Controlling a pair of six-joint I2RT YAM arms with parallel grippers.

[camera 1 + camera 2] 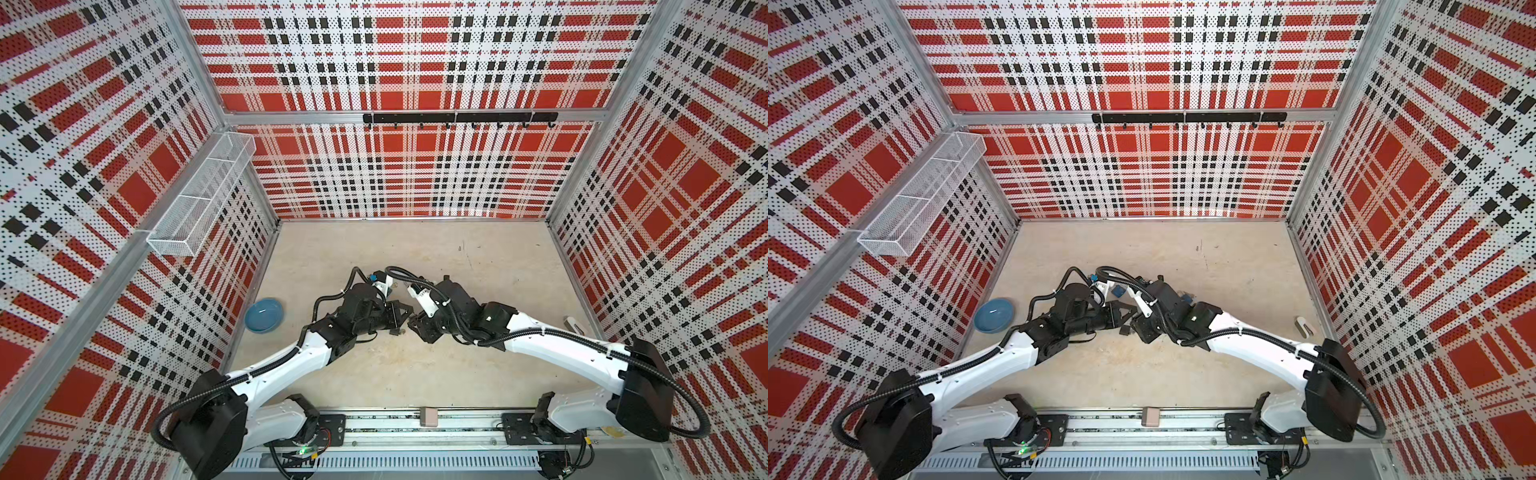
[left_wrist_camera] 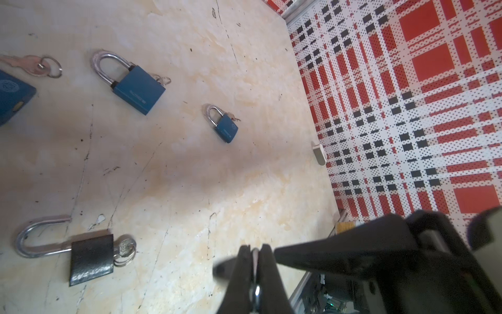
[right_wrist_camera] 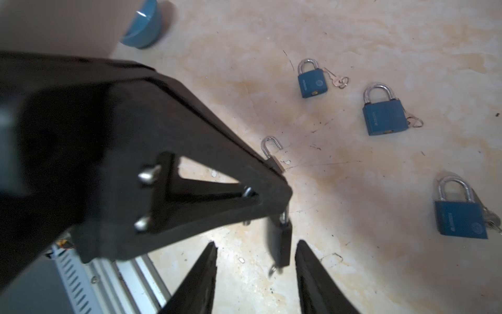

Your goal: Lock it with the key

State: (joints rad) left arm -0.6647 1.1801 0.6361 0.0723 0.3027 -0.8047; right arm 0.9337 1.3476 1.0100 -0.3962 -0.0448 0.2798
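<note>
Below left gripper [image 2: 254, 254], padlock [image 3: 281, 242] hangs vertical (key [image 3: 273, 269] downward).

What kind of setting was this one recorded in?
Probably a purpose-built robot test cell: red-and-black plaid perforated wall panels box in a beige tabletop, and two white robot arms sit on an aluminium rail along its front.

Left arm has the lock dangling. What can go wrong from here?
1. The left pincer holds the black lock only by its thin shackle. The lock hangs free, so a touch may swing or slip it.
2. The right pincer is open astride the lock body, and the key dangles beneath. Closing now would likely catch the body, not the key.
</note>
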